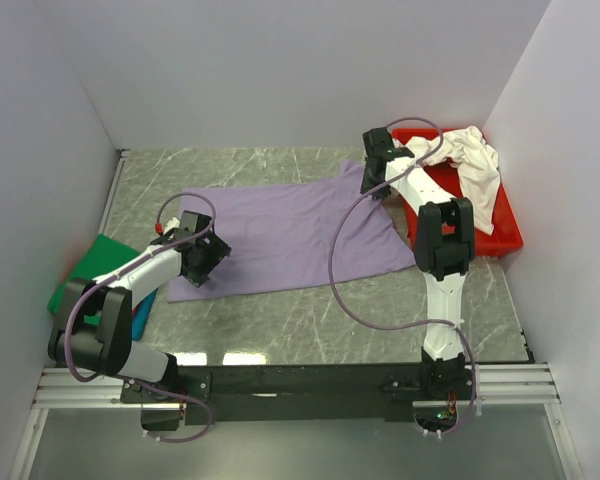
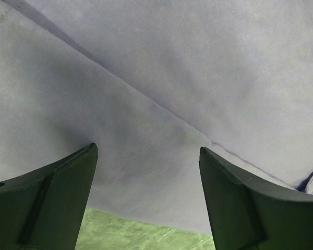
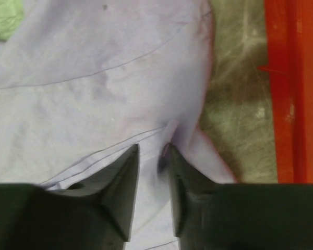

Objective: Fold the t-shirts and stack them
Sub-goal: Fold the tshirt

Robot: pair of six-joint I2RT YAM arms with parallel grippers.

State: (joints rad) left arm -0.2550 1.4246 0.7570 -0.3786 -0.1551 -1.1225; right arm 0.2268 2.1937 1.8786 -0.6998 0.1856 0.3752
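Observation:
The lavender t-shirt [image 1: 290,235] lies spread flat in the middle of the table. My left gripper [image 1: 205,260] is open and empty, low over the shirt's near-left corner; in the left wrist view the gripper [image 2: 147,156] frames flat lavender cloth [image 2: 161,78] close to its hem. My right gripper [image 1: 375,178] is at the shirt's far-right corner; in the right wrist view the gripper [image 3: 152,153] is nearly closed on a puckered fold of lavender cloth [image 3: 94,78]. A green t-shirt [image 1: 92,262] on a blue one [image 1: 140,315] lies at the left. A creamy white t-shirt [image 1: 468,160] hangs over the tray.
The red plastic tray [image 1: 500,238] stands at the right, close beside the right arm, and its wall [image 3: 292,88] shows in the right wrist view. White walls close in the table on the left, back and right. Purple cables loop from both arms.

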